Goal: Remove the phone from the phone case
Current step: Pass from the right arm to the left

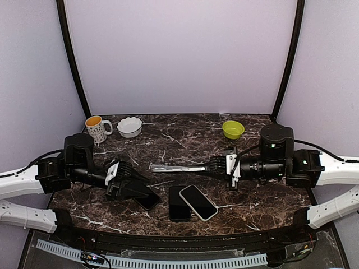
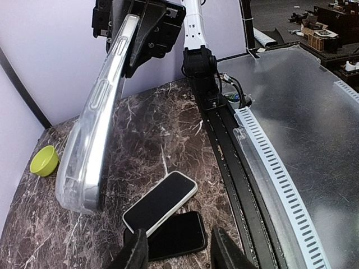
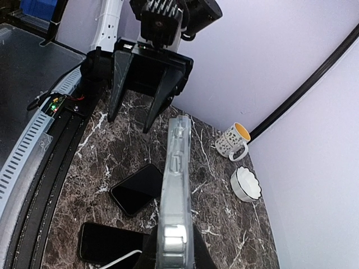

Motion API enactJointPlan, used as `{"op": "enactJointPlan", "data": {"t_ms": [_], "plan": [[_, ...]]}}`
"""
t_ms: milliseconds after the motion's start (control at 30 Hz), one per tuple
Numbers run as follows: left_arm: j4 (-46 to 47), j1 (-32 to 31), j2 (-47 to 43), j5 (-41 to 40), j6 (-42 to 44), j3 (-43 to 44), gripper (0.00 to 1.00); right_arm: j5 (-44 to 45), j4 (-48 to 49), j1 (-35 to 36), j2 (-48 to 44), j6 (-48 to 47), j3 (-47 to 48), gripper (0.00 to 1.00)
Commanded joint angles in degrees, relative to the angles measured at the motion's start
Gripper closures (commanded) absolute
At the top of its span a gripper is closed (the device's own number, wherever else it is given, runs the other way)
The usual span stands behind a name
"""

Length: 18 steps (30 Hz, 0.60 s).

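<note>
Phone case (image 1: 173,167) is up off the tabletop (image 1: 168,140), pinched by one end in my right fingers (image 1: 220,167), which are closed tight on it. I see nothing through its clear plastic in either wrist view, so I judge it empty and the main part of the job done. My left fingers (image 1: 136,188) are partly open and hold nothing, hanging low over the left side of the tabletop. Three phones lie flat between the arms: a dark phone (image 1: 148,200) just beside the left fingers, a black phone (image 1: 178,204) in the middle, and a white-edged phone (image 1: 198,202) resting partly on the black one. I cannot tell which of them belongs to the case. As I read it, the next step is for my left fingers to close in on the case's free end.
</note>
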Motion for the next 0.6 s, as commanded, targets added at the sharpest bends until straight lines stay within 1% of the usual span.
{"op": "enactJointPlan", "data": {"t_ms": [0, 233, 567], "plan": [[6.22, 0.25, 1.04, 2.16, -1.56, 0.21, 0.59, -3.44, 7.51, -0.18, -1.27, 1.38, 0.1, 1.0], [6.86, 0.08, 1.68, 1.27, -1.59, 0.58, 0.61, -4.56, 7.14, -0.13, -0.02, 0.75, 0.3, 1.0], [5.98, -0.1, -0.74, 0.5, -0.68, -0.52, 0.61, -5.71, 6.93, -0.13, 1.82, 0.71, 1.68, 1.0]]}}
